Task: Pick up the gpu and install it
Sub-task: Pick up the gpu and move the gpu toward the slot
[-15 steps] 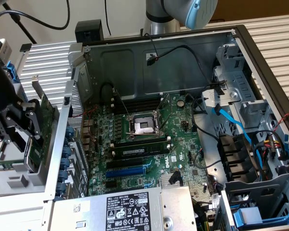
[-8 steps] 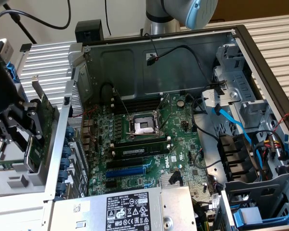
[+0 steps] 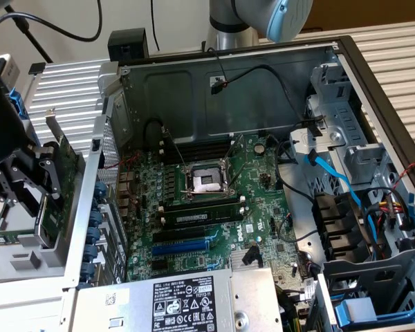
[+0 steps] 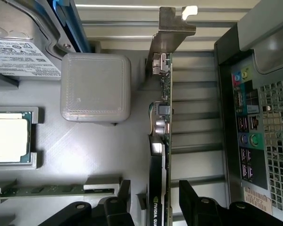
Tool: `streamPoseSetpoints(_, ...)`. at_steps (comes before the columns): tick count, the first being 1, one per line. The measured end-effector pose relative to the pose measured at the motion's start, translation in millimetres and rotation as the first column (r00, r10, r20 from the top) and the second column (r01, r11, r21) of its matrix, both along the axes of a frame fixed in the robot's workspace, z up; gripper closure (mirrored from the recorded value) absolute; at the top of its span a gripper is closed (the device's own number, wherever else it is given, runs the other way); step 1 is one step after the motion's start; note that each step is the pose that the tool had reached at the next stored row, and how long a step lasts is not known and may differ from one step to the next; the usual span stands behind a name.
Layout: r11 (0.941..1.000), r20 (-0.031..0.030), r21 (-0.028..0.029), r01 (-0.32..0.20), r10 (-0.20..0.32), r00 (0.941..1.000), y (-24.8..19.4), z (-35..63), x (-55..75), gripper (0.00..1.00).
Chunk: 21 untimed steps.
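Two gripper [image 4: 153, 209] jaws gape empty astride the upright gpu [image 4: 163, 117], at the exterior view's left; likely light, stiff, fragile, so pinch its faces.

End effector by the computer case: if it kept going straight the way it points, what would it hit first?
Probably the graphics card, standing on edge in line with the gap of the open end effector; depth is unclear.

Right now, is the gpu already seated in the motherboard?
No, the gpu stands on edge on the grey tray outside the case, between the open jaws of the gripper.
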State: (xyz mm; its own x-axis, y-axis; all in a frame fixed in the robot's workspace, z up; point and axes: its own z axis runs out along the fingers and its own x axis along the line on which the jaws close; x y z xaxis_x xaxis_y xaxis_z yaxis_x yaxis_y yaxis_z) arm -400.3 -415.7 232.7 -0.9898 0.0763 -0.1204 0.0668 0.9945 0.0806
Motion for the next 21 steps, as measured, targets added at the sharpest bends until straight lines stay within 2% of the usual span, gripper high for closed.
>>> streamPoseSetpoints(8,1.0,-0.0002,0.0054,0.0,0.0,1.0,-0.7,0.1,-2.5,0.47)
streamPoseSetpoints(21,1.0,-0.0001,0.0068,0.001,-0.001,1.0,-2.1,0.1,-4.1,0.47)
